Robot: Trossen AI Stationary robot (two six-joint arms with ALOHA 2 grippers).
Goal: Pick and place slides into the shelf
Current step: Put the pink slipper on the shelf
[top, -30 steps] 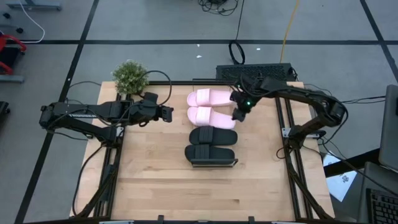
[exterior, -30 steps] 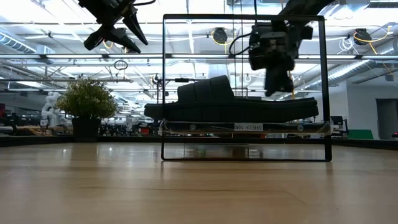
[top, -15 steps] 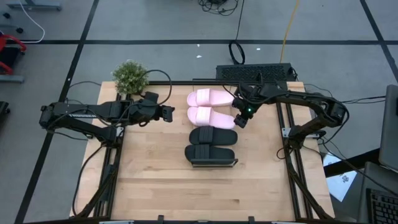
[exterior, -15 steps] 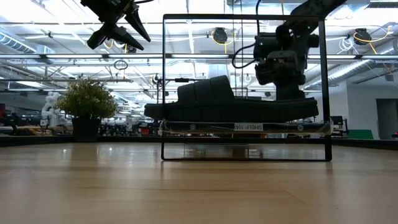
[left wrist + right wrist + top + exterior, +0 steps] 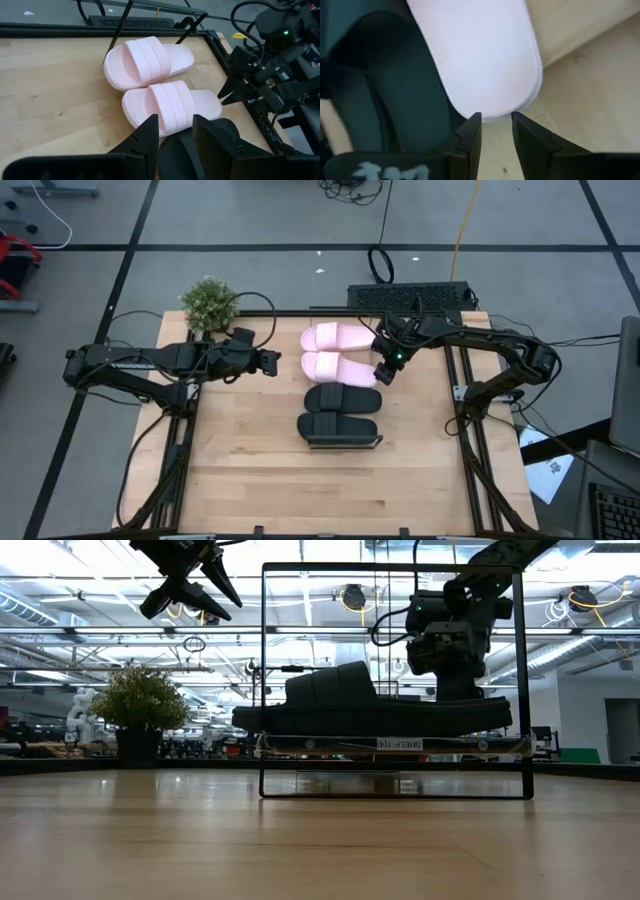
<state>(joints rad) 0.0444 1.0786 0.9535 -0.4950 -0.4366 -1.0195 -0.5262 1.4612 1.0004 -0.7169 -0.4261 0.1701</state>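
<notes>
Two pale pink slides [image 5: 340,337] [image 5: 340,367] and two black slides [image 5: 340,398] [image 5: 340,427] lie side by side on the narrow shelf, whose metal edge [image 5: 340,444] shows at the near end. In the low view a black slide [image 5: 370,705] rests flat on the shelf's slat level [image 5: 300,746]. My right gripper [image 5: 384,374] is open and low at the right end of the nearer pink slide [image 5: 480,55], next to a black slide [image 5: 395,90]. My left gripper [image 5: 275,363] hangs open above the table, left of the shelf. My right gripper [image 5: 496,125] stands with its fingertips at the rounded right end [image 5: 492,116] of the nearer pink slide, coming from the table's right and slanting down. Whether the fingers touch that rim cannot be told. The slide lies flat on the shelf.
A potted plant [image 5: 208,302] stands at the table's far left corner. A dark flat device [image 5: 410,295] lies beyond the far edge. The shelf's tall black frame [image 5: 520,680] rises around the slides. Bare wood lies left, right and near of the shelf.
My right gripper has moved down and slightly toward the table's near edge, ending low at the right end of the nearer pink slide. The slides and my left arm have kept still.
</notes>
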